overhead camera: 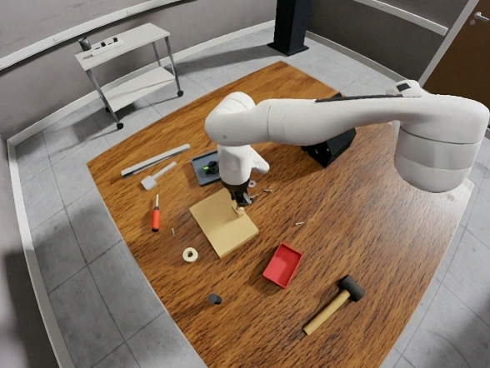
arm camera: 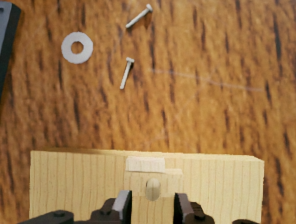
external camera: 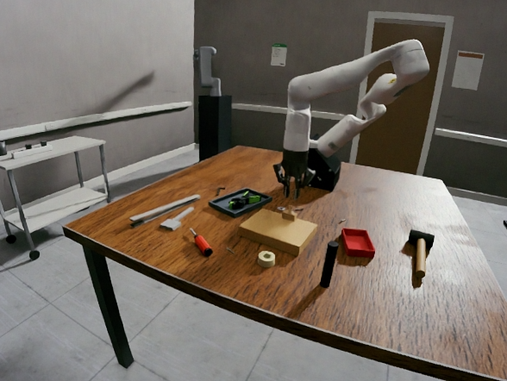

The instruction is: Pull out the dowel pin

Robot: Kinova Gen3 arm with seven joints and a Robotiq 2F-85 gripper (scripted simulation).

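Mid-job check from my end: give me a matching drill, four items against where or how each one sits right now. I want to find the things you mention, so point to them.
1. spring clamp (overhead camera: pixel 212 167) (external camera: pixel 244 200)
2. screwdriver (overhead camera: pixel 155 218) (external camera: pixel 203 245)
3. black cylinder (overhead camera: pixel 214 299) (external camera: pixel 328 264)
4. dowel pin (arm camera: pixel 153 189)

A. standing upright on the table
B. in the wooden block
C. in the blue-grey tray
D. lying down, red-handled

Pairs: 1-C, 2-D, 3-A, 4-B
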